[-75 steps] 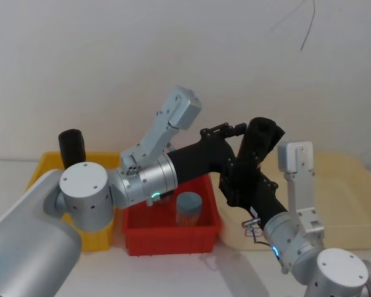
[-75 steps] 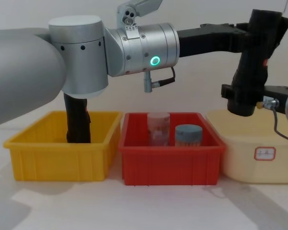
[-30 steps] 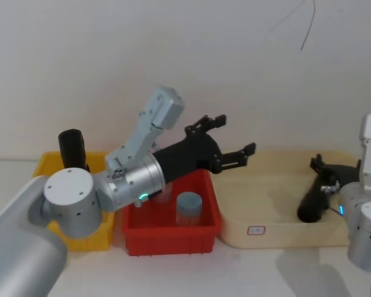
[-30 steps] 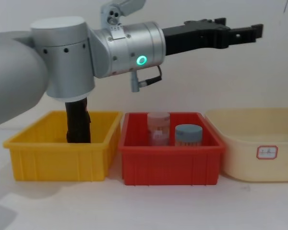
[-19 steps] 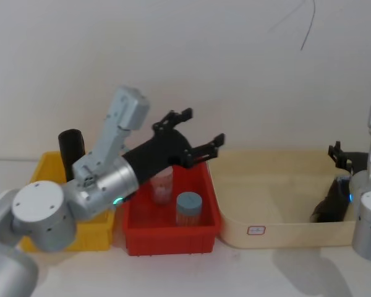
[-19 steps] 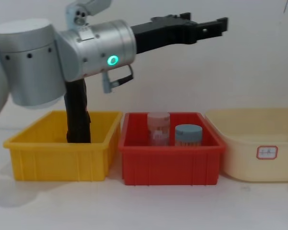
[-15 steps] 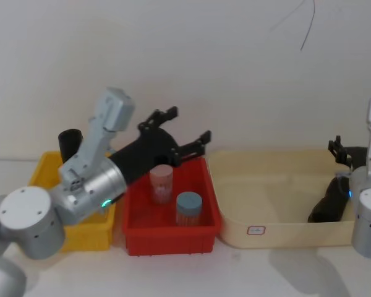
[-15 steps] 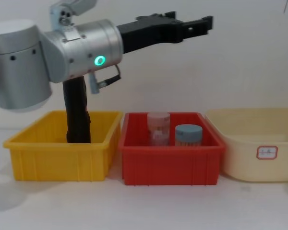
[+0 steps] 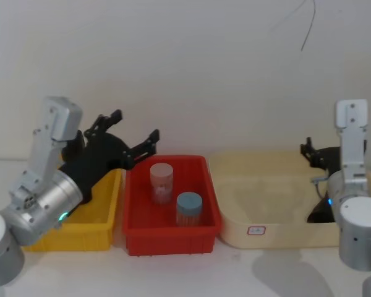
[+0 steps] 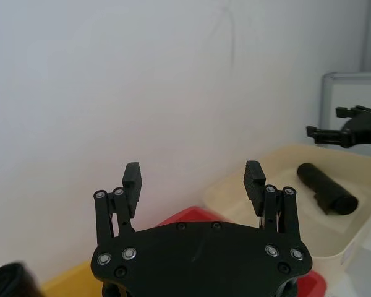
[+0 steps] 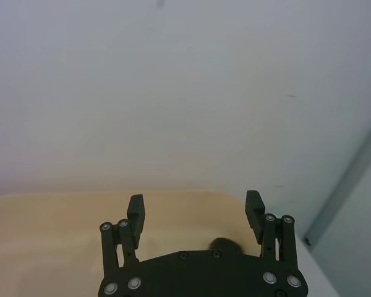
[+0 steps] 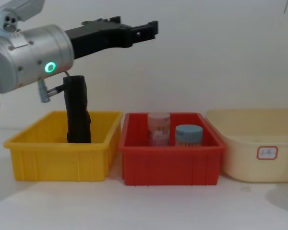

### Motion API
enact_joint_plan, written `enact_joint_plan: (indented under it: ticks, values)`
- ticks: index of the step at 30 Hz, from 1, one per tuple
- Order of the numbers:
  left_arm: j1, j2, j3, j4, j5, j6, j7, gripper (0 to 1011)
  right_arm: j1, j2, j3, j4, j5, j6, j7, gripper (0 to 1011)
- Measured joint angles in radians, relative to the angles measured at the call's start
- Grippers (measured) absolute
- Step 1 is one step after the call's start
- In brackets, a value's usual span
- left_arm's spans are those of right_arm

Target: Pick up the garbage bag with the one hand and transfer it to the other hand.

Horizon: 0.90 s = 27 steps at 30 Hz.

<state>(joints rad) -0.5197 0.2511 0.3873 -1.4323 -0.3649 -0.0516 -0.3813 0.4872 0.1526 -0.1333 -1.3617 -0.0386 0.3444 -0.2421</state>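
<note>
A garbage bag [image 10: 326,189], a black roll, lies on its side in the cream tub [image 10: 278,162]; the head view shows its end [image 9: 316,215] beside my right arm. Just above it, my right gripper [image 9: 311,153] [image 11: 195,213] hangs open, and the bag's dark top [image 11: 226,244] peeks out below the fingers. My left gripper [image 9: 135,125] [image 12: 139,27] [image 10: 193,176] is open and holds nothing, high over the seam of the yellow and red bins. A second black roll [image 12: 78,110] stands upright in the yellow bin [image 12: 57,158].
The red bin [image 9: 170,238] in the middle holds a pink-lidded clear jar [image 9: 161,183] and a blue-lidded jar [image 9: 188,209]. The cream tub [image 9: 266,204] stands on the right with a small label [image 12: 266,153] on its front. A white wall runs close behind the bins.
My left arm has swung back to the left, from over the red bin to over the yellow one, now open. The right gripper has lifted off the bag, which stays in the tub.
</note>
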Motion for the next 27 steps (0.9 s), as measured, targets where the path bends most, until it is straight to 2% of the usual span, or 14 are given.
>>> enact_joint_plan:
  ticks: [7,14,27]
  values:
    - [0.036,0.019,-0.025,-0.038,0.005,0.014,0.036,1000,-0.033,0.005,-0.036,-0.043,-0.004,0.019,0.052,1000]
    - [0.059,0.032,-0.042,-0.062,0.008,0.023,0.059,1000,-0.076,0.014,-0.074,-0.1,0.005,0.045,0.133,1000]
    - [0.076,0.041,-0.054,-0.08,0.011,0.03,0.076,1000,-0.125,0.025,-0.114,-0.178,0.059,0.093,0.281,1000]
